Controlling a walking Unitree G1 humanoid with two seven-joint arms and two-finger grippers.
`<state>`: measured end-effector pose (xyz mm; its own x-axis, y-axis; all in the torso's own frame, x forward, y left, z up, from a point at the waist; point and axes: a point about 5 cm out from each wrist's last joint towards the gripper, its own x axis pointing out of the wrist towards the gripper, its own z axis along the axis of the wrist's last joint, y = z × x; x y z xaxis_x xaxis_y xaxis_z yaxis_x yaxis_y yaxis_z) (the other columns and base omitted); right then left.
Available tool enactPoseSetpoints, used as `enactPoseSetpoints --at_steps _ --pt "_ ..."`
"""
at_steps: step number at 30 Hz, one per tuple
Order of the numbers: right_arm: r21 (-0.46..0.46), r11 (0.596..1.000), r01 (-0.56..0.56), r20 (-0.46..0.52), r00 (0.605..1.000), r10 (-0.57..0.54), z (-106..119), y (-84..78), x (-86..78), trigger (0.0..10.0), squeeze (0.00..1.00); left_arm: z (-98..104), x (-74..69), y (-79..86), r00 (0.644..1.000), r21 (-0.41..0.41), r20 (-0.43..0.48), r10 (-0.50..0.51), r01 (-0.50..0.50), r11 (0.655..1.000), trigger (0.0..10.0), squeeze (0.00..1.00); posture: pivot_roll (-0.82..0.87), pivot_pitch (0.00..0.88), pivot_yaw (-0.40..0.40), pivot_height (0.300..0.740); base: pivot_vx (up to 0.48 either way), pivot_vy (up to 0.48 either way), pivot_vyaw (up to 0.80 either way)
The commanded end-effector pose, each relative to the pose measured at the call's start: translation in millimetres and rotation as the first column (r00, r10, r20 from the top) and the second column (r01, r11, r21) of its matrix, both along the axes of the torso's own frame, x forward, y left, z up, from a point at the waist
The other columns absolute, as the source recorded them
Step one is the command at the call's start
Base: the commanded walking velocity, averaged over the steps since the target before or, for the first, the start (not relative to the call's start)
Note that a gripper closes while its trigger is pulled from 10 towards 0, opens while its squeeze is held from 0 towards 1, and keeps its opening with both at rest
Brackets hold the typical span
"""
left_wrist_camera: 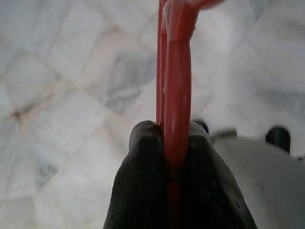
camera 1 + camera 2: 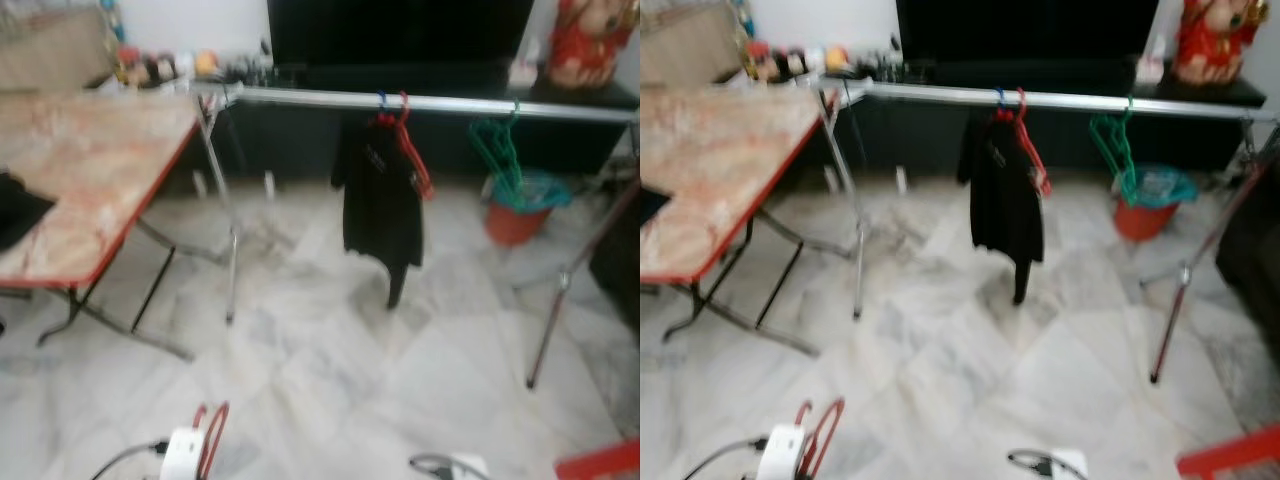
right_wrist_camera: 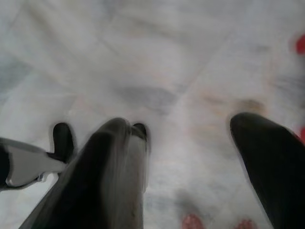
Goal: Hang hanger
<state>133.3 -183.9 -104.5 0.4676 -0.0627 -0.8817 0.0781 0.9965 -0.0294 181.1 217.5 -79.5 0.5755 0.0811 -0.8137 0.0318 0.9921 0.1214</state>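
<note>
Red hanger [image 1: 175, 95] pinched in left gripper [image 1: 171, 143], orange bucket [image 2: 512, 222] (teal contents)

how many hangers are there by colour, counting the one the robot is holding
red plastic hangers: 2, one shut in the left gripper (red plastic hanger) and one on the silver metal rail with the black garment (red hanger)
green plastic hangers on the rail: 1 bunch, too blurred to split
total: 3 at least
</note>
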Motion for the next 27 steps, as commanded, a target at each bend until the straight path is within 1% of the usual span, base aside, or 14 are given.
enactPoseSetpoints --at_steps 1,7,21,27 --pt "0.015 1.0 -0.003 0.014 1.0 0.003 0.9 7.7 5.0 10.0 0.0 -3.1 -9.0 5.8 0.999 0.005 -0.023 0.022 -0.022 1.0 10.0 0.0 0.01 0.0 0.019 0.74 0.0 0.0 0.0" --pt "0.023 1.0 0.004 0.035 0.999 -0.004 2.1 9.6 8.0 10.0 0.0 -3.6 -9.8 5.0 0.999 -0.013 -0.025 0.036 -0.036 0.999 10.0 0.0 0.01 0.0 0.018 0.74 0.0 0.0 0.0" --pt "0.017 1.0 -0.004 0.032 0.999 0.003 2.5 9.5 9.3 10.0 0.0 -3.3 -8.5 3.6 0.999 -0.023 -0.019 0.036 -0.036 0.999 10.0 0.0 0.01 0.0 0.016 0.74 0.0 0.0 0.0" --pt "0.009 1.0 -0.012 0.032 0.999 0.012 2.8 9.3 10.2 10.0 0.0 -3.1 -7.7 2.9 0.999 -0.028 -0.018 0.035 -0.036 0.999 10.0 0.0 0.01 0.0 0.016 0.74 0.271 0.0 0.0"
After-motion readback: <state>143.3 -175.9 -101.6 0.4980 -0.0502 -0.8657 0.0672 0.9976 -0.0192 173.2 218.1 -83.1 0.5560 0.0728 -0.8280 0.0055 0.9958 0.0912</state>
